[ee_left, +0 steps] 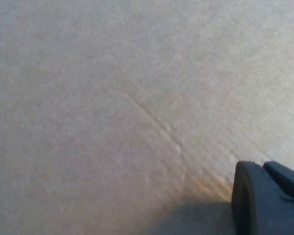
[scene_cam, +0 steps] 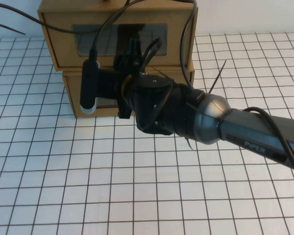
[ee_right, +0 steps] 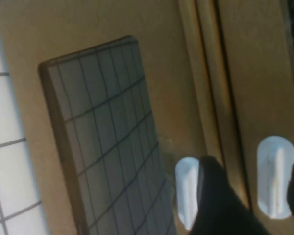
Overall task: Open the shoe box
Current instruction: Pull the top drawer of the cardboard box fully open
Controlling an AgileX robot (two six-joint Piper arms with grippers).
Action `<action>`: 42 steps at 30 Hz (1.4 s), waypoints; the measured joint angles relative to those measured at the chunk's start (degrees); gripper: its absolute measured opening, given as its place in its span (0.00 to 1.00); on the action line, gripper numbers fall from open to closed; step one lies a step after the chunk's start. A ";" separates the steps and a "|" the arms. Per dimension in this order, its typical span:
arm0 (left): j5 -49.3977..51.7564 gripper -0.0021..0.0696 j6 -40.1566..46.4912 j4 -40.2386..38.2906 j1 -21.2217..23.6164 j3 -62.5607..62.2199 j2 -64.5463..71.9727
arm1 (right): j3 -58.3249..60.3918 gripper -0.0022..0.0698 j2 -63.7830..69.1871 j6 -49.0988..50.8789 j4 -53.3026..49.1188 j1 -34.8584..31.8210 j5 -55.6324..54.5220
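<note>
Two tan cardboard shoe boxes are stacked at the back of the table, the upper one (scene_cam: 59, 29) on the lower one (scene_cam: 71, 93), each with a window in its front. My right gripper (scene_cam: 133, 51) is up against the box fronts. In the right wrist view the right gripper (ee_right: 255, 171) is open, its dark fingers either side of a white handle (ee_right: 274, 176). A second white handle (ee_right: 185, 191) sits across the seam between the boxes, beside a window (ee_right: 103, 132). Of my left gripper (ee_left: 267, 196) both dark fingers show, shut together, close to a plain beige surface.
The white gridded tabletop (scene_cam: 137, 186) stretches out in front of the boxes. Black cables (scene_cam: 186, 39) loop over the upper box and along the right arm (scene_cam: 245, 132), which crosses the table from the right.
</note>
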 joint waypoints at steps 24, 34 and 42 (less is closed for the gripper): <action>0.00 0.03 0.00 0.04 0.00 0.00 0.00 | -0.03 0.38 2.01 11.37 -9.62 -2.27 -2.55; 0.00 0.03 0.00 0.13 0.00 0.00 0.00 | -0.13 0.23 2.73 11.65 -14.74 -2.27 -1.36; 0.00 0.03 0.00 0.13 0.00 0.00 0.00 | -0.13 0.19 3.51 19.90 -21.02 -1.79 0.96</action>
